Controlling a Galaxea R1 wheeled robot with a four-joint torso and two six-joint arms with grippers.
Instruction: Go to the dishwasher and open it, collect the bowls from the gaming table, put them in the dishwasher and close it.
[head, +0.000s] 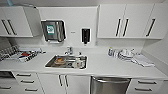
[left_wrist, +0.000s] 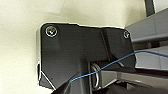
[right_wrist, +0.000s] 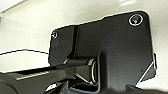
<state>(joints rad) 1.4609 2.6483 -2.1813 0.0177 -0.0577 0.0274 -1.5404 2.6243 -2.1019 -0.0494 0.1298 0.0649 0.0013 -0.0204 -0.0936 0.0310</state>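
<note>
Robot faces the counter (head: 105, 65) with the dishwasher (head: 109, 85) below, door shut, likely lined up to open it; can't tell either pincer's state.

A white bench (head: 105, 65) runs across the kitchenette, with a steel sink (head: 66, 62) sunk in near its middle and a tap (head: 69, 50) at its 12 o'clock. White wall cupboards (head: 130, 21) with dark upright handles hang at 1 and 10 o'clock, flanking a steel towel dispenser (head: 53, 30) and a black soap dispenser (head: 85, 35). White drawers (head: 26, 81) sit at 7 o'clock.
</note>
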